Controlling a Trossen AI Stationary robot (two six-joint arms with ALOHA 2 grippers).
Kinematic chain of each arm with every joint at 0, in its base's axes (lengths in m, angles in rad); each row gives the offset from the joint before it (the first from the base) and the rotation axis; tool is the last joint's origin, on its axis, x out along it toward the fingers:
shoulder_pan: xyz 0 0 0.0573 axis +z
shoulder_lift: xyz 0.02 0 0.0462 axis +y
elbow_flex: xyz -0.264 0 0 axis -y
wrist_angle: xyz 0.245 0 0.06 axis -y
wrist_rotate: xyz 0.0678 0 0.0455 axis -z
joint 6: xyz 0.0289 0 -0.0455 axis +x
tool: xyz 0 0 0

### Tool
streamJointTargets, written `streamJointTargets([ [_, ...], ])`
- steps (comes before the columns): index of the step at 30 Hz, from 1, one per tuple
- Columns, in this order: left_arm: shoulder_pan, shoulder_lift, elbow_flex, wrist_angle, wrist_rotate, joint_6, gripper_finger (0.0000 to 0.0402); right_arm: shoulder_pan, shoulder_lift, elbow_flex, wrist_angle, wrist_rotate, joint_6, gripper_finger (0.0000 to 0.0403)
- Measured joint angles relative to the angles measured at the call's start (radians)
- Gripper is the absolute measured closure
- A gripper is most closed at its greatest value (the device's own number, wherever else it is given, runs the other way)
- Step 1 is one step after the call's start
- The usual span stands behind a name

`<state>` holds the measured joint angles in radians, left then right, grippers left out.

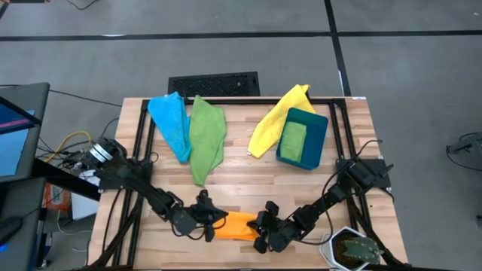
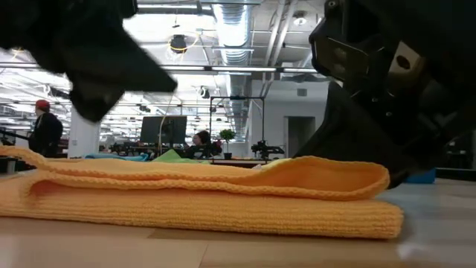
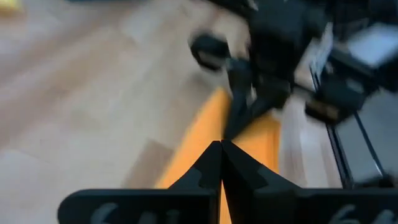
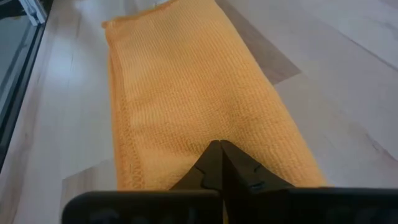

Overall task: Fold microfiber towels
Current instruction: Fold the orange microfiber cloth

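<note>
A folded orange microfiber towel (image 1: 237, 224) lies flat on the wooden table by its near edge, with a fold along its right end (image 2: 375, 179). My left gripper (image 3: 221, 148) is shut and hangs just above the towel's left end, clear of it in the low view. My right gripper (image 4: 221, 148) is shut on the towel's right end. At the back lie a light blue towel (image 1: 169, 120), a green towel (image 1: 207, 135) and a yellow towel (image 1: 273, 120), which partly rests against a dark teal bin (image 1: 316, 128). My right gripper comes down slanting from the table's right side onto the towel's right end (image 4: 205, 134), with its fingers along the towel. Its shut fingertips seem to pinch the cloth there. The towel lies flat on the table.
The teal bin at the back right holds a folded green cloth (image 1: 292, 139). A potted plant (image 1: 354, 248) stands at the near right corner. Black frame rails (image 1: 143, 135) run along both table sides. Bare wood lies between the orange towel and the back row.
</note>
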<state>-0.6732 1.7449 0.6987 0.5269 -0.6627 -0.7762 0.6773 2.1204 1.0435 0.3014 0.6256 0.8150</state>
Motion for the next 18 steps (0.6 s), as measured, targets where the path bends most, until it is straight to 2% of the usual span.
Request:
streamJointTargets([
  [3, 0.002, 0.074, 0.000, 0.021, 0.052, -0.032, 0.0401, -0.001, -0.005, -0.001, -0.004, -0.004, 0.000, 0.0377],
  [12, 0.002, 0.183, 0.001, 0.014, 0.068, -0.126, 0.0401, 0.005, -0.062, -0.003, -0.011, -0.025, -0.036, 0.0383],
  [15, 0.001, 0.183, 0.001, 0.013, 0.070, -0.120, 0.0401, 0.016, -0.117, -0.001, -0.037, 0.039, -0.085, 0.0384],
  [18, 0.001, 0.183, 0.001, 0.012, 0.072, -0.119, 0.0401, 0.015, -0.131, -0.002, -0.124, 0.164, -0.051, 0.0382],
])
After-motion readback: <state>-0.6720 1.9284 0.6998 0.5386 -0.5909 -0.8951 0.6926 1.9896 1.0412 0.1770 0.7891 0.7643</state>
